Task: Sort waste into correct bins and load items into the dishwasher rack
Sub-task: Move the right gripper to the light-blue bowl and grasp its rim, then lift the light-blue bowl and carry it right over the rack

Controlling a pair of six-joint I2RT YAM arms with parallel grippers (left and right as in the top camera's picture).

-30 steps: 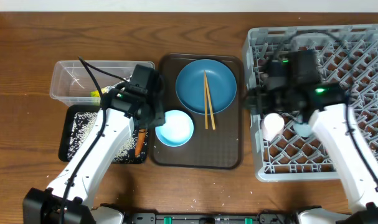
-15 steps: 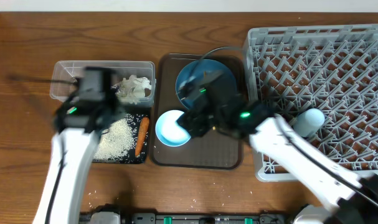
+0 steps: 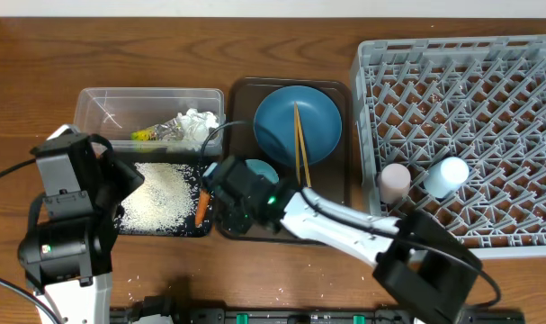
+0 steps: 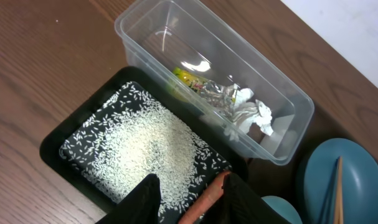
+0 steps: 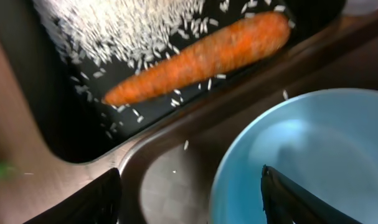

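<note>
Overhead: the right arm has swung off the large grey lattice dishwasher rack (image 3: pixel 461 81), leaving the white-pink cup (image 3: pixel 395 183) and light blue cup (image 3: pixel 445 174) lying toward its 8 o'clock edge. The right pincer (image 3: pixel 239 200) now covers the pale blue bowl (image 3: pixel 260 168) at 7 o'clock on the dark brown serving tray (image 3: pixel 331 229), so the bowl looks next. Left wrist: the left pincer (image 4: pixel 190 180), fingers apart and empty, hangs over the shallow black tray (image 4: pixel 51 146) holding white rice grains (image 4: pixel 151 146) and the small orange carrot (image 4: pixel 201 202); the crumpled white paper (image 4: pixel 251 115) lies in the clear plastic tub (image 4: pixel 145 25) at 12 o'clock, so the waste appears sorted. Right wrist: fingers apart, straddling the bowl's rim, not yet clamped.
</note>
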